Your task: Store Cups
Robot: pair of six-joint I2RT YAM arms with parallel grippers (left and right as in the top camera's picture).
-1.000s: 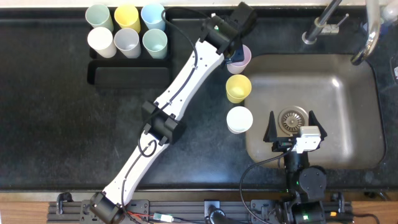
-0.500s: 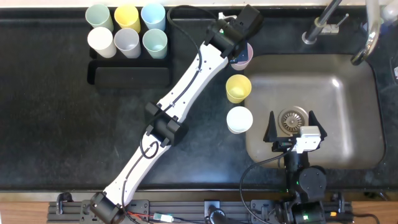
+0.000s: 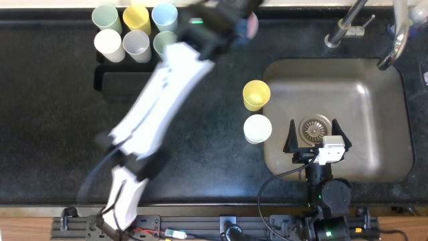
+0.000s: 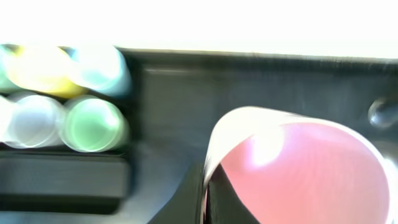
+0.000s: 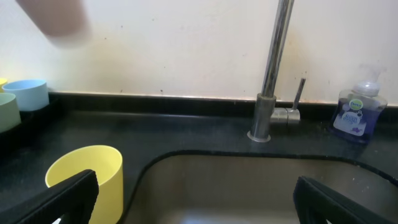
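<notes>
Tray (image 3: 137, 82) at left holds six cups (image 3: 137, 43), its near row bare; my left pincer (image 4: 208, 196), clamped on the rim of the pink cup (image 4: 292, 168), should set it upright there, clear of the green cup (image 4: 93, 123). My right pincer (image 3: 314, 137) hangs apart over the sink (image 3: 374, 100).

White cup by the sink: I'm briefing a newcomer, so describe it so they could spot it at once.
Start at the steel sink in the dark counter. Beside its edge facing the cup tray stand two loose cups. The white cup is the one farther from the tap; the yellow cup is its neighbour.
</notes>
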